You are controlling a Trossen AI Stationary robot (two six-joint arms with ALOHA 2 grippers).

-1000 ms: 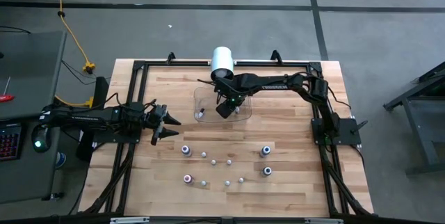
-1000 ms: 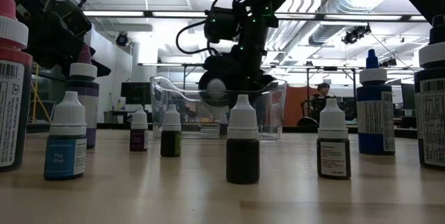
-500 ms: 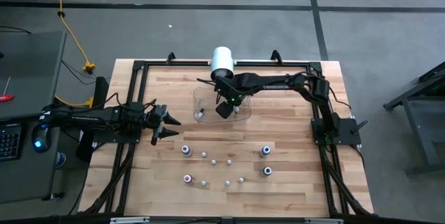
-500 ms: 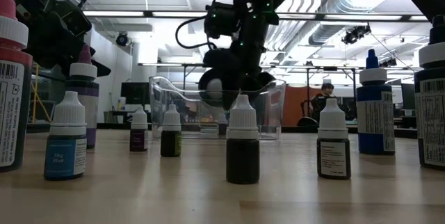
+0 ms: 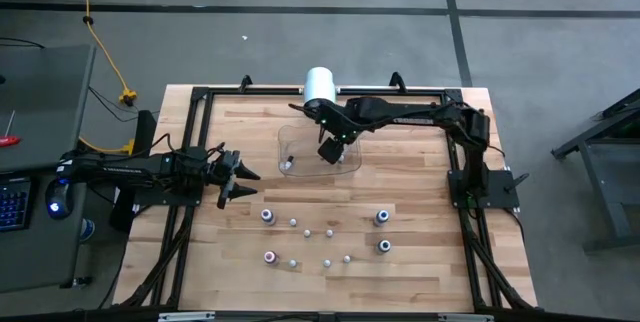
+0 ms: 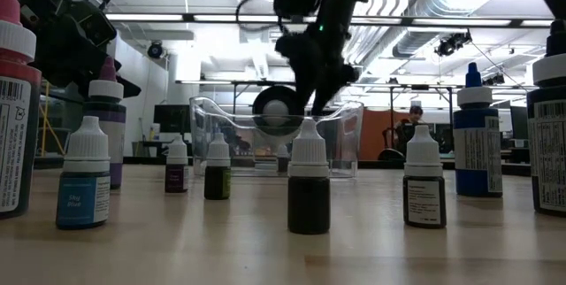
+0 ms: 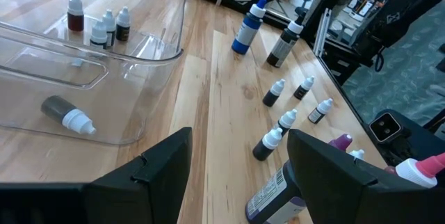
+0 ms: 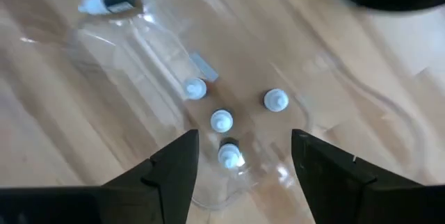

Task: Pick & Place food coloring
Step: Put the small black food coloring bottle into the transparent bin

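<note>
Hovering over the clear tray (image 5: 300, 134) near the table's (image 5: 420, 262) far edge, the right gripper (image 5: 330, 151) has its fingers spread and holds nothing. Below it, the right wrist view shows four small white-capped food coloring bottles (image 8: 221, 120) grouped together in the tray, all upright, while a fifth bottle (image 8: 106, 1) lies on its side at the tray's other end. The left wrist view shows the same: the lying bottle (image 7: 66, 112) well apart from the little cluster (image 7: 104, 28). A large white cylinder (image 5: 319, 85) stands just behind the tray. The left gripper (image 5: 243, 182) waits low over the table's left side, its fingers also spread and empty, pointing toward the middle. The remaining food coloring bottles (image 5: 325, 232) stand upright on the wood nearer the front, four larger ones (image 5: 382, 217) at the corners of the group and the small ones between them.
</note>
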